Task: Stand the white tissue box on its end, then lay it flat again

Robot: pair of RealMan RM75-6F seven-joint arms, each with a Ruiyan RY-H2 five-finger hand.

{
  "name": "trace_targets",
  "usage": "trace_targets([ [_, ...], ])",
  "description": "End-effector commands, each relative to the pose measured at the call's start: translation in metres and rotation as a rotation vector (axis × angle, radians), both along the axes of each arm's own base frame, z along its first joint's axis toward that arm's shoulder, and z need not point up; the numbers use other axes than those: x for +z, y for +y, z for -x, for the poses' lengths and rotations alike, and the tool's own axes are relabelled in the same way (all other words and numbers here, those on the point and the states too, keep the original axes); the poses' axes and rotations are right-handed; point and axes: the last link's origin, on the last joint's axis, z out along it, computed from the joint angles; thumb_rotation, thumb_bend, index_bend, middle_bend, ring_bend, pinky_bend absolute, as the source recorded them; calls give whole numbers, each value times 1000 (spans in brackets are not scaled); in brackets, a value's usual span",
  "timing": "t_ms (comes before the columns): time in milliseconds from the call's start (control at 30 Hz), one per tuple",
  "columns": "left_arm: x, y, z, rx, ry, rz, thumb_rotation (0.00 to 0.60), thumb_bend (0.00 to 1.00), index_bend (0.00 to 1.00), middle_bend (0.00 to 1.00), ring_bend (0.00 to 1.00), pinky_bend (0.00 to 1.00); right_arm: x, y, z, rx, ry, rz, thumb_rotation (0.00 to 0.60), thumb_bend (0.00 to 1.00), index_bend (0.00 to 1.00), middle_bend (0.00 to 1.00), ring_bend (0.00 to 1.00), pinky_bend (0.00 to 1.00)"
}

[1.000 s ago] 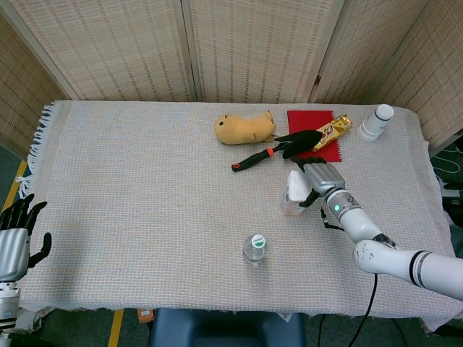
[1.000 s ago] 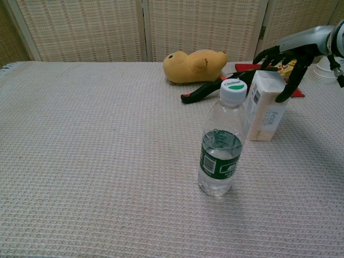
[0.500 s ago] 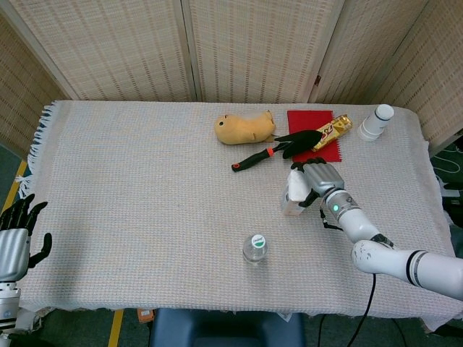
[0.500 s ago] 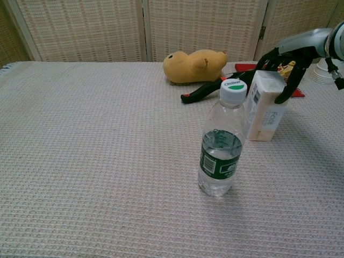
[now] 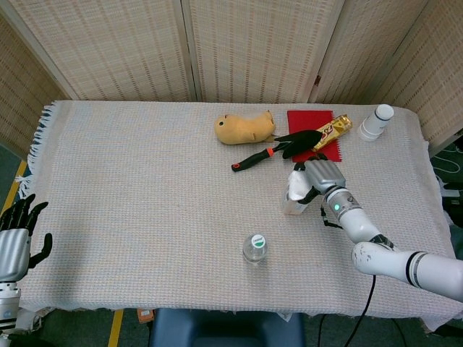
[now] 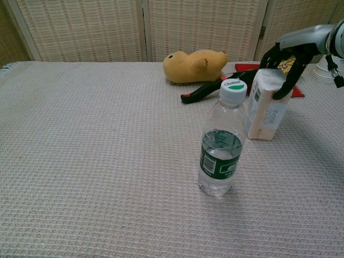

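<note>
The white tissue box [image 5: 294, 197] [image 6: 267, 112] stands on its end right of the table's middle, leaning a little to the right. My right hand [image 5: 322, 176] [image 6: 285, 58] grips its top end from above, dark fingers wrapped over both sides. My left hand [image 5: 14, 242] hangs off the table's near left corner, fingers apart and holding nothing; the chest view does not show it.
A water bottle [image 5: 254, 249] [image 6: 221, 148] stands just in front of the box. Behind the box lie a black trowel [image 5: 278, 148] [image 6: 207, 90], a yellow plush toy [image 5: 244, 129] [image 6: 194, 65], a red cloth [image 5: 309, 118] with a gold snack bar [image 5: 333, 131], and white cups [image 5: 376, 121].
My right hand has closed further on the box's top and the box leans about as it did before. The left hand has not moved.
</note>
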Motion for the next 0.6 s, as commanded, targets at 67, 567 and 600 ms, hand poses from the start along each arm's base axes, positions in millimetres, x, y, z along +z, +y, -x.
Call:
trace_targets([
  [67,-1,0,0,0,1,4,600,483,169,0,0,96,0,-1,1,19,5,21,600,96,494,445,432,0],
  [567,0,0,-1,-3,-1,0,600,483,177,0,0,97,14,1,7,-9,-327,48,600,272,504,499,474,0],
  [600,0,-1,-1,-3,-2,0,600,483,177,0,0,97,15,0,10,-5,-349,62,600,272,502,499,473,0],
])
